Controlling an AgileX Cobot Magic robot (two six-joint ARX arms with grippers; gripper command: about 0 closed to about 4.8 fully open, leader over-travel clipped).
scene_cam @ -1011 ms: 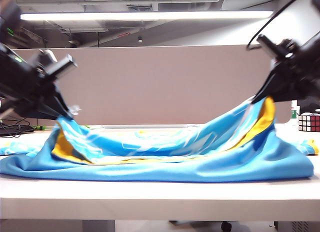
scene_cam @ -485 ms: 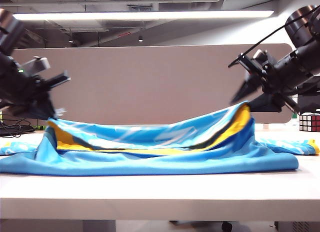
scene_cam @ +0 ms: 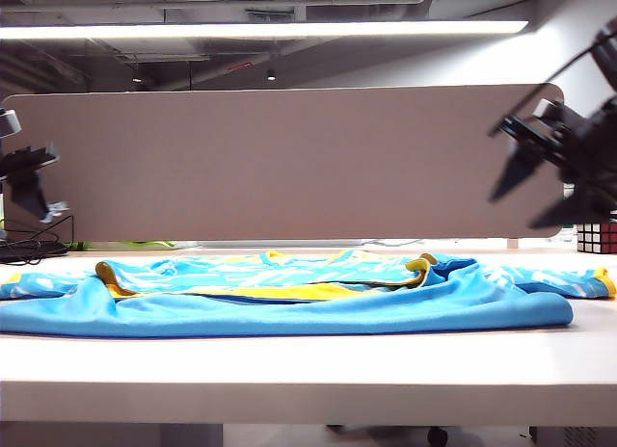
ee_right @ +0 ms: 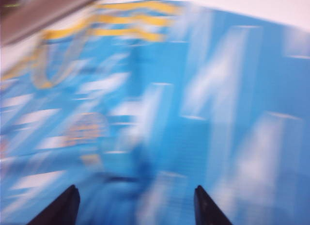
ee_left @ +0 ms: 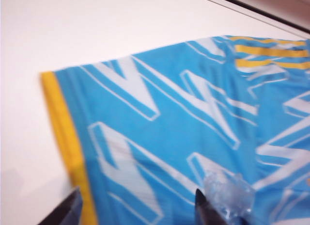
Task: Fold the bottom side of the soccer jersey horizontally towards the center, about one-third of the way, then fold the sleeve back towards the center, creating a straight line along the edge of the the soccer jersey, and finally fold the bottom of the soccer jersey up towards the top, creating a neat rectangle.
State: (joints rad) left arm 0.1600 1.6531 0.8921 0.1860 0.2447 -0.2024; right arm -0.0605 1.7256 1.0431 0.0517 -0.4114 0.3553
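While both arms hang clear above the table (scene_cam: 308, 370), the soccer jersey (scene_cam: 289, 298) lies flat across it, spread nearly edge to edge in the ext. view, folded over on itself so a yellow band (scene_cam: 280, 293) runs along the mid layer w/ the white-streaked face on top. A lower plain blue layer sits nearest the camera.

Left gripper (scene_cam: 34, 182) is at the far left of the ext. view, up off the cloth, touching nothing. In its wrist view the left gripper (ee_left: 138, 208) has jaws spread wide, dark tips apart, nothing between them; below it is the blue fabric w/ white zigzag streaks and the sleeve end of the soccer jersey (ee_left: 65, 137), a yellow-banded straight edge resting on white tabletop.

Right gripper (scene_cam: 530, 182) is at upper right of the ext. view, blurred, well above the jersey, fingers splayed. Its wrist view is motion-blurred, but the right gripper (ee_right: 135, 208) shows both tips wide apart and empty, w/ blue/white fabric and yellow stripe marks (ee_right: 131, 21) under it.

A Rubik's cube (scene_cam: 596, 237) sits at the far right on the table, behind the jersey.
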